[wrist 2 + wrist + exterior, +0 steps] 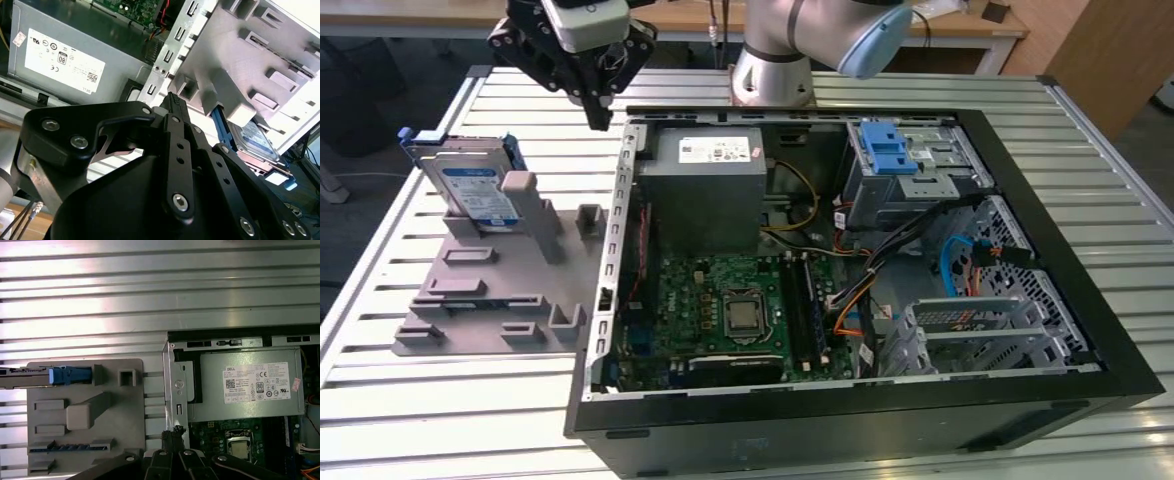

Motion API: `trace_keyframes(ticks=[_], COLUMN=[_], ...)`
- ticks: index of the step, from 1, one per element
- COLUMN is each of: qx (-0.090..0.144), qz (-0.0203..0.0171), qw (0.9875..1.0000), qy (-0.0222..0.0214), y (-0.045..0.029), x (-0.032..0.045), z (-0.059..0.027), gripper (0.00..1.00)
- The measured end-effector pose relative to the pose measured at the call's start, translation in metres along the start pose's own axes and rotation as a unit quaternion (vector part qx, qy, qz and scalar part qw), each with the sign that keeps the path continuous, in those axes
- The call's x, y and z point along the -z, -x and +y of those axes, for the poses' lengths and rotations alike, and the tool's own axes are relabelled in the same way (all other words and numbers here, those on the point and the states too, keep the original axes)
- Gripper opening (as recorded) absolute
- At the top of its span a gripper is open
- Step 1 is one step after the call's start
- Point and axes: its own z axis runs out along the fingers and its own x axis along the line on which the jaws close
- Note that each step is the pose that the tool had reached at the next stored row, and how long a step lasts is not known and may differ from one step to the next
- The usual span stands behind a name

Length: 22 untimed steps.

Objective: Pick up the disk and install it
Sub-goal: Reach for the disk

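while the rectangular silver-grey metal disk [470,190] stands ungrasped in the grey plastic rack [467,300], the black gripper [599,120], pinched together on nothing, hangs at its two o'clock, pickup and installation both undone.

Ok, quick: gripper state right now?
Gripper: closed, holding nothing; the disk stands apart in the grey holder.

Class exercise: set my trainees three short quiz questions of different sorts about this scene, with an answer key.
1. True or false: the hand holds nothing.
2. Where does the disk stand? A, on the grey fixture; B, inside the computer case; C, flat on the table.
3. What colour is the disk's carrier bracket?
Key: 1 true; 2 A; 3 blue.
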Motion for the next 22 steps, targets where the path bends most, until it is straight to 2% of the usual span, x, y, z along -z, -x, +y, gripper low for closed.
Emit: trace_keyframes(ticks=[22], qx=[0.000], qz=[0.0000], qw=[1.0000], qy=[0.0000], y=[-0.0241], x=[0.0000], z=[-0.0008], gripper=[0.11])
